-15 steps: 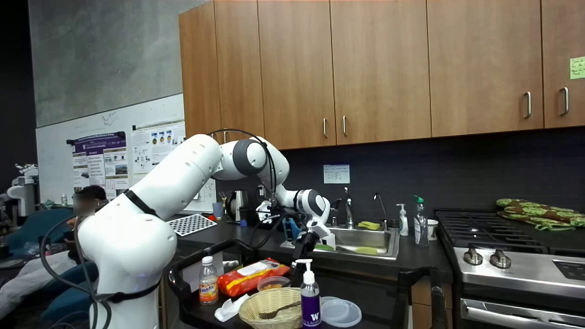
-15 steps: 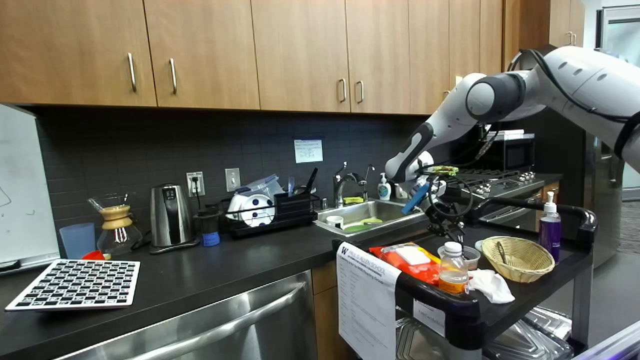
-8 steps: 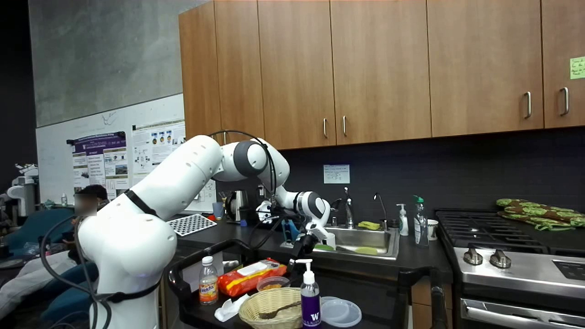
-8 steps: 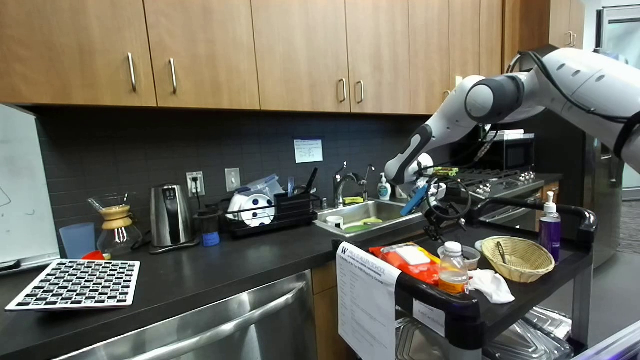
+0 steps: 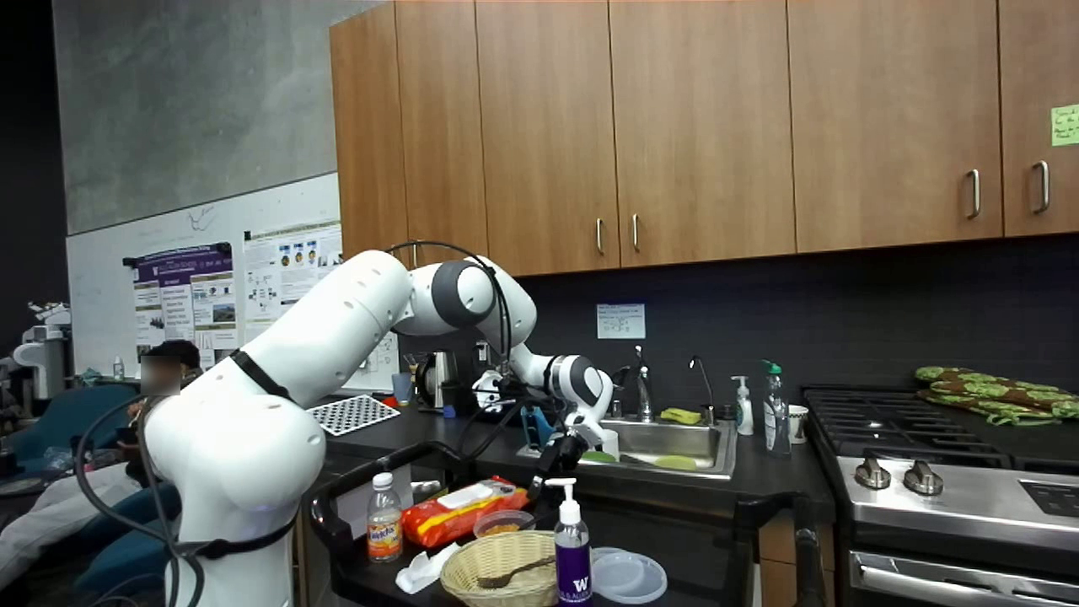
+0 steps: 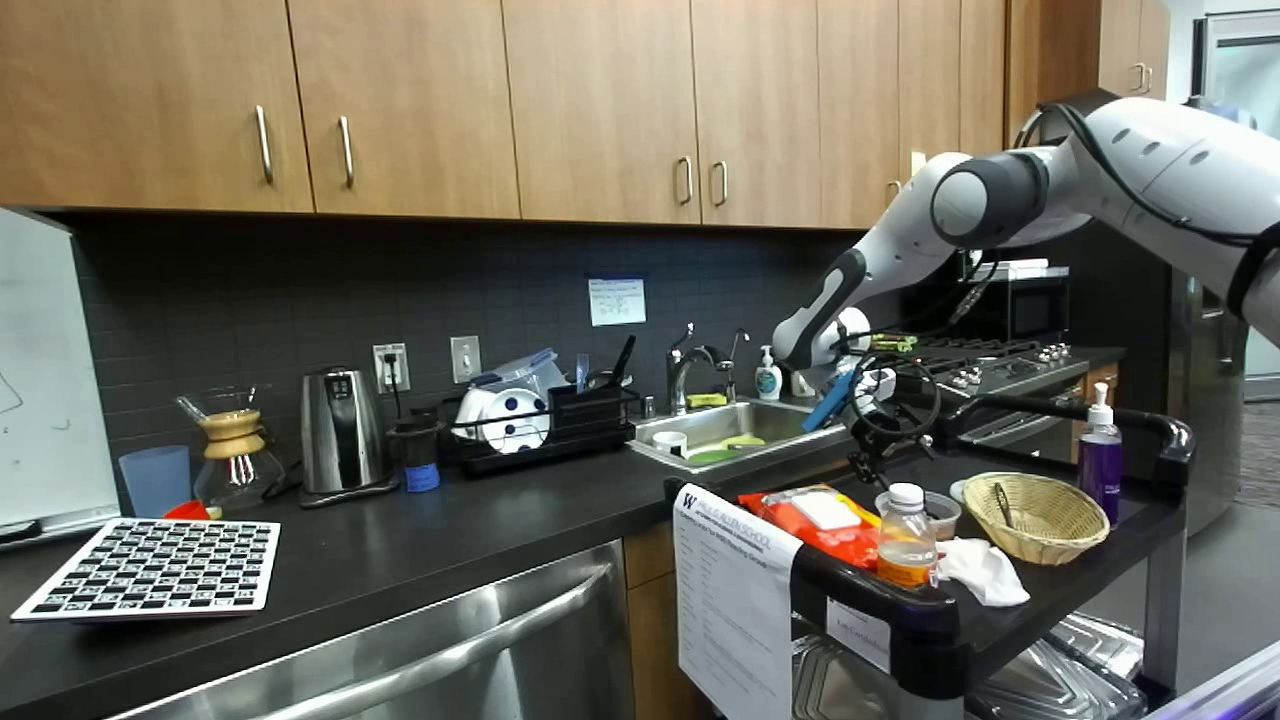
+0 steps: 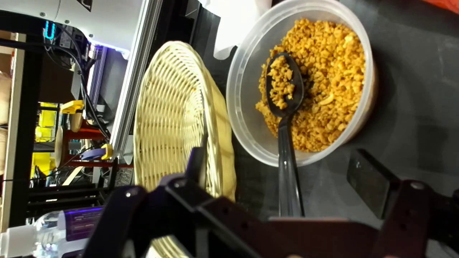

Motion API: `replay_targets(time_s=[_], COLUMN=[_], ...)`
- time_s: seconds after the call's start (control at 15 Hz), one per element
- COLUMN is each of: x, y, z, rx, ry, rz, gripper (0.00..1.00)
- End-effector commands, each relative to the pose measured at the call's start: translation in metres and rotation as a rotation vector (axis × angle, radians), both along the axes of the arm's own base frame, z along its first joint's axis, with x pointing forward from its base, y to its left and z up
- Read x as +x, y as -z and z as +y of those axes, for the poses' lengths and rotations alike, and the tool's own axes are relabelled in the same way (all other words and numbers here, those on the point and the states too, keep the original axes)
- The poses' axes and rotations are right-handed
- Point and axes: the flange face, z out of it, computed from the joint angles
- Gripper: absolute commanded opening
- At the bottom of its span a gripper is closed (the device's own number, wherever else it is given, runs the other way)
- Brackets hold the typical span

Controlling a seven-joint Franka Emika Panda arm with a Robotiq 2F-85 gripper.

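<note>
My gripper [image 7: 283,170] stands open in the wrist view, its fingers spread wide. The handle of a black spoon [image 7: 287,161] runs through the gap, with dark surface showing on both sides of it. The spoon's bowl carries some crumbs and rests inside a round clear container [image 7: 237,104] of golden-brown crumbs [image 7: 333,71]; its handle crosses the rim. One finger overlaps the edge of a wicker basket [image 7: 165,118] in that view; whether they touch I cannot tell. In both exterior views the gripper [image 6: 890,455] hangs low over the cart, near the container [image 5: 503,524].
On the black cart sit a red package [image 6: 815,522], a labelled bottle [image 6: 905,545], a white napkin [image 6: 985,572], a purple pump bottle [image 5: 573,552] and clear lids [image 5: 632,577]. A dark utensil [image 5: 516,573] lies in the basket. Beyond the cart is the sink [image 6: 735,430].
The jaws have spread apart over the last second, seen in an exterior view. The arm has shifted only slightly, and the things on the cart stay where they were.
</note>
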Motion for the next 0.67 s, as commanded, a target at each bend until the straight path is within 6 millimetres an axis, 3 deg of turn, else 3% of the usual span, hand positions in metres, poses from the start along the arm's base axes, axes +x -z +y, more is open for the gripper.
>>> replay_targets(time_s=[0.0,0.4,0.6], x=[-0.003,-0.002,-0.002], y=[-0.005,-0.010,-0.011], z=[-0.013,-0.029,-0.032], rx=[-0.008,-0.014,-0.013], ry=[0.050,0.075,0.079], rz=[0.012,0.009,0.011], gripper=[1.00,1.00,0.90])
